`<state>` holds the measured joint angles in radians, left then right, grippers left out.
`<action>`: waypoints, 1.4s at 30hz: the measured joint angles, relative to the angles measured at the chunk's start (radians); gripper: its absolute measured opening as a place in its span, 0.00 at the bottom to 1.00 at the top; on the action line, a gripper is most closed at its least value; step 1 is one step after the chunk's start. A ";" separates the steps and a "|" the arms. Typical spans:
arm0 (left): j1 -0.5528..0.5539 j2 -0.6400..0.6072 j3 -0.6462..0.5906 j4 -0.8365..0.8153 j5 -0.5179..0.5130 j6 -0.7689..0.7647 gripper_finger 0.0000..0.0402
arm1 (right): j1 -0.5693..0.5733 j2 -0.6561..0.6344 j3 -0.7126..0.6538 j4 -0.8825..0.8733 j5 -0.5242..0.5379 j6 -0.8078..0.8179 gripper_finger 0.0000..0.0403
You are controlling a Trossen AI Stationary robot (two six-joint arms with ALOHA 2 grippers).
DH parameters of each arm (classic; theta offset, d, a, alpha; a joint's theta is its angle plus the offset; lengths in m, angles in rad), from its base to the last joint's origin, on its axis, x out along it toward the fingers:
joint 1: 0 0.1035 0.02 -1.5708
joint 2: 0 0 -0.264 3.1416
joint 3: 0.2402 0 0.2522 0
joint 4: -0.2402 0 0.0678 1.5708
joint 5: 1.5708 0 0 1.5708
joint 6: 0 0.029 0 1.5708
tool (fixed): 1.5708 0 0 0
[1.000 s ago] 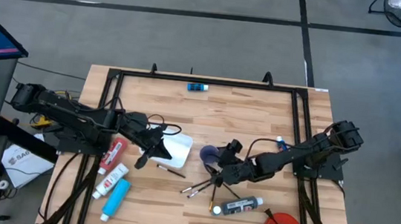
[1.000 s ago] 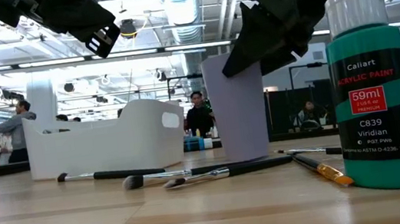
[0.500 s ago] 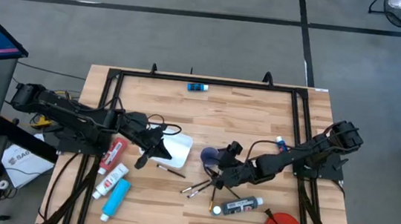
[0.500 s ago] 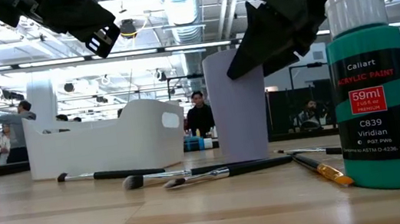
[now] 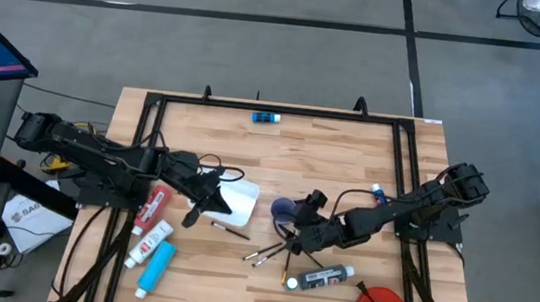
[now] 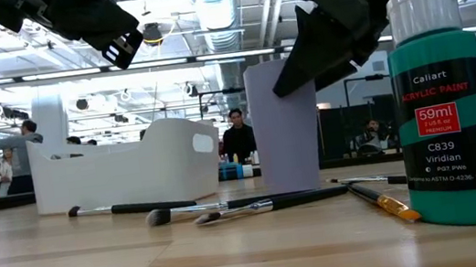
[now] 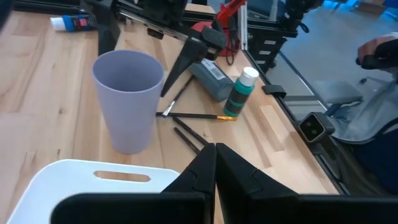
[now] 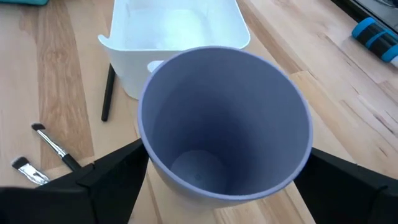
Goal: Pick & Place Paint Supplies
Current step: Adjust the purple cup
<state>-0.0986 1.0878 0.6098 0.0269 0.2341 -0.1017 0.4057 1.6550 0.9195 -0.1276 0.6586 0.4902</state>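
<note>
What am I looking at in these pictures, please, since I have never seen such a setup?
Two dark robot arms work at a wooden table. One camera looks down from above, one sits at table height, and one rides on each wrist. The right hand stands open around an upright lavender cup, its fingers beside it. The left hand is shut and empty, above the white bin. Brushes, paint tubes and a green paint bottle lie about.
</note>
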 joint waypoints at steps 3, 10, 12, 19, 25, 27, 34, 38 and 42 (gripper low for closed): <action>0.000 0.000 0.000 0.000 0.000 0.000 0.00 | 0.000 0.000 0.000 -0.004 0.000 -0.005 0.91; 0.000 0.000 0.000 0.000 -0.001 0.000 0.00 | 0.007 0.000 0.000 -0.015 -0.002 -0.032 0.91; 0.000 0.000 0.000 0.000 -0.001 0.000 0.00 | 0.011 0.000 0.000 -0.019 -0.003 -0.047 0.91; 0.000 0.000 0.000 0.000 -0.002 0.000 0.00 | 0.014 0.000 0.000 -0.054 -0.005 -0.048 0.91; 0.000 0.000 0.000 0.000 -0.002 0.000 0.00 | 0.018 0.000 0.000 -0.061 -0.004 -0.048 0.91; 0.000 0.000 0.000 0.000 -0.002 0.000 0.00 | 0.019 0.000 0.000 -0.061 -0.004 -0.048 0.91; 0.000 0.000 0.000 0.000 -0.002 0.000 0.00 | 0.038 0.000 0.000 -0.061 -0.005 -0.044 0.91; 0.000 0.000 0.000 0.000 -0.002 0.000 0.00 | 0.045 0.000 0.000 -0.070 -0.006 -0.040 0.91; 0.000 0.000 0.000 -0.002 -0.002 0.000 0.00 | 0.043 0.000 0.000 -0.094 -0.006 -0.008 0.91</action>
<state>-0.0986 1.0874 0.6098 0.0252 0.2321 -0.1017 0.4485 1.6547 0.9199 -0.2215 0.6525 0.4822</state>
